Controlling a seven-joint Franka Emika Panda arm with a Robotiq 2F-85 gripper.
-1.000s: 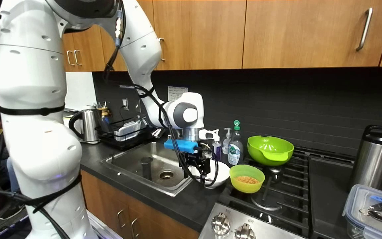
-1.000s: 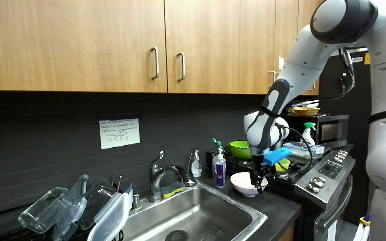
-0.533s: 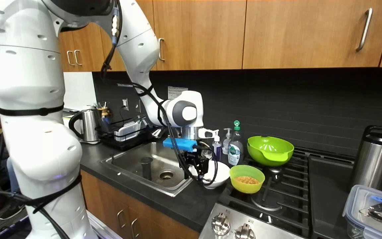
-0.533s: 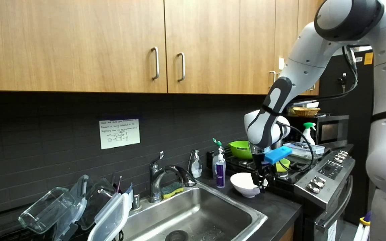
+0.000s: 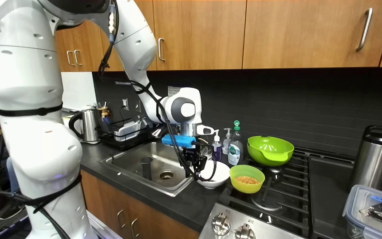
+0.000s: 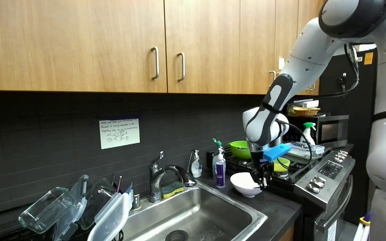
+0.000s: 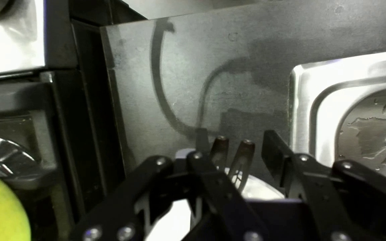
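Wood-faced cabinets (image 5: 199, 36) span the top of both exterior views. Beneath them my white arm (image 5: 28, 83) arches out over a dark bench (image 5: 191, 207), which has a gas stove (image 5: 287, 192) at its end and a steel sink (image 6: 209, 217) let into it. On the stove, toward the back, sits a lime bowl (image 5: 267, 157). The white bowl (image 6: 245, 190) stands upright on the bench, between sink and stove, with a yellow bowl (image 5: 245, 188) just beside it on the stove. Bottles (image 5: 234, 154) cluster behind the white bowl. My tool (image 7: 237, 144) hangs at the white bowl's rim, closing, its fingers (image 7: 202, 140) now only part open. In the wrist view, two slim brown-tipped handles (image 7: 243, 160) show between those fingers, jutting out past the rim; I cannot tell whether they belong to one utensil or two, nor whether either touches a finger. Smallest are the tan pieces (image 5: 246, 180) heaped in the yellow bowl.
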